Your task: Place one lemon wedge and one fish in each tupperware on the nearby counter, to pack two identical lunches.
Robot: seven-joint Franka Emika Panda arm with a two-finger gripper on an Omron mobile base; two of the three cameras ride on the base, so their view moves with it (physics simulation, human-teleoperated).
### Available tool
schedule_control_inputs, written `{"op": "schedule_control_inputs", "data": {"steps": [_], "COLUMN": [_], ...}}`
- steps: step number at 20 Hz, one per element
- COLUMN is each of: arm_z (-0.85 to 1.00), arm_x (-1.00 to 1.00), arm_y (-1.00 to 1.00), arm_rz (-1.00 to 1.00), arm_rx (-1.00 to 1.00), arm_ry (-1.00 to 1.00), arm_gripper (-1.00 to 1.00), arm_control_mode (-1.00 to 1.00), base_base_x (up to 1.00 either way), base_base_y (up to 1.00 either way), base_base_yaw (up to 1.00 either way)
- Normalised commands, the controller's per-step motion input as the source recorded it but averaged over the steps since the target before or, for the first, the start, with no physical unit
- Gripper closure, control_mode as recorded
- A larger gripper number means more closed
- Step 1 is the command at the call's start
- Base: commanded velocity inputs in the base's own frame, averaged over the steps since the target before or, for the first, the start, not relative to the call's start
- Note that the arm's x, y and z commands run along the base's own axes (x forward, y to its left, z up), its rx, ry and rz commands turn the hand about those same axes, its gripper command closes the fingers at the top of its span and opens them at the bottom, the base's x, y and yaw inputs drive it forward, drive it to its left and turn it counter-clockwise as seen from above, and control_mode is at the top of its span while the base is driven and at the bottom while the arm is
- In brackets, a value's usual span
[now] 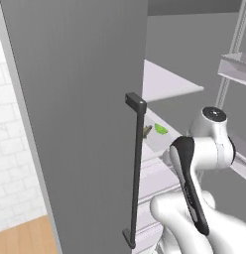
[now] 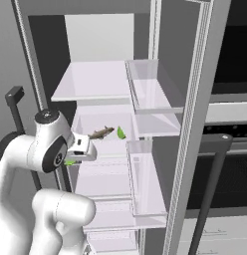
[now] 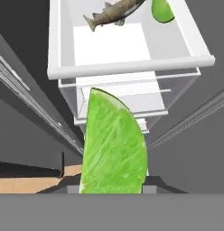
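Open fridge, pale drawer (image 3: 132,63) at 12 o'clock; gripper (image 2: 75,158) clamped on lemon wedge (image 3: 114,144), long axis pointing drawerward; fish (image 3: 114,12), second wedge (image 3: 162,10) beyond

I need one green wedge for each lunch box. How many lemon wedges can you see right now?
2. One bright lime-green lemon wedge sits close at the end effector; the other lime-green wedge lies on the white fridge shelf beside the grey-and-tan fish. More may be hidden.

Fish (image 1: 147,131) mostly hidden behind the fridge door (image 1: 80,124) in left base view, only a sliver shows. Held lemon wedge (image 3: 114,144) sits between the fingertips in hand view; its lower end is hidden. Second wedge (image 3: 161,10) cut by top edge.
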Motion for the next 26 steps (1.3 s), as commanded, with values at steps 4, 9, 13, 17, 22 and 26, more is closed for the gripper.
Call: {"op": "schedule_control_inputs", "data": {"steps": [4,9,13,17,22,26], "arm_z": [0.0,0.0,0.0,0.0,0.0,0.0], "arm_x": [0.0,0.0,0.0,0.0,0.0,0.0], "arm_y": [0.0,0.0,0.0,0.0,0.0,0.0], "arm_rz": [0.0,0.0,0.0,0.0,0.0,0.0], "arm_rx": [0.0,0.0,0.0,0.0,0.0,0.0], "arm_ry": [0.0,0.0,0.0,0.0,0.0,0.0], "arm_gripper": [1.0,1.0,1.0,1.0,1.0,1.0], "arm_control_mode": [1.0,1.0,1.0,1.0,1.0,1.0], "base_base_x": [-1.0,-1.0,-0.94,-0.24,0.43,1.0], "base_base_y": [-0.05,-0.47,-1.0,-1.0,-1.0,-1.0], "base_base_yaw": [0.0,-0.01,-0.23,-0.35,-0.33,-0.2]}}
